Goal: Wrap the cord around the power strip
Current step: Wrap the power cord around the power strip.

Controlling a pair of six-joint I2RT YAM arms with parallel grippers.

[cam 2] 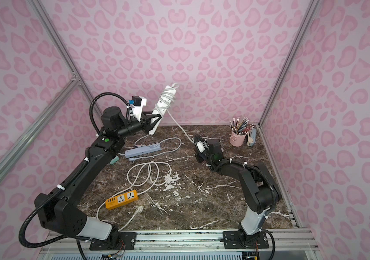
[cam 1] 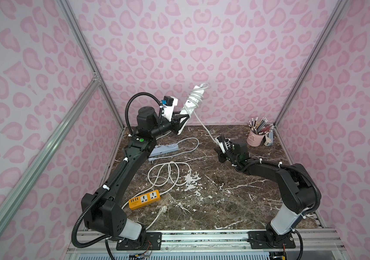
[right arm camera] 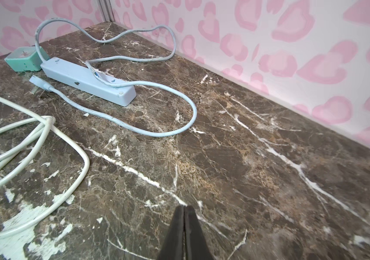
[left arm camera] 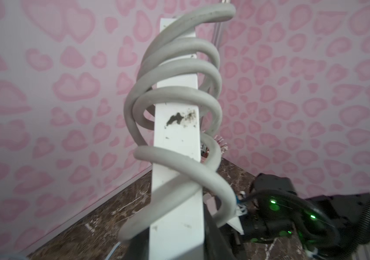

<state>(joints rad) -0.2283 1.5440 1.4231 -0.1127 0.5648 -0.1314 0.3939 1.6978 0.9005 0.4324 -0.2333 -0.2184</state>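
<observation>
Fingers (right arm camera: 175, 236) together, right arm (cam 1: 267, 167) low.

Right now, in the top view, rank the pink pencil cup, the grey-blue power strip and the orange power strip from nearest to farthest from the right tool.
1. The pink pencil cup, standing in the far right corner, is nearest the right tool.
2. The grey-blue power strip, lying flat across on the left side.
3. The orange power strip, at the front left, farthest.

Resting on marble table (cam 1: 236, 202): orange strip (cam 1: 144, 199) near front, blue strip (cam 1: 165, 149) farther back, pencil cup (cam 1: 254, 137) in far corner.
</observation>
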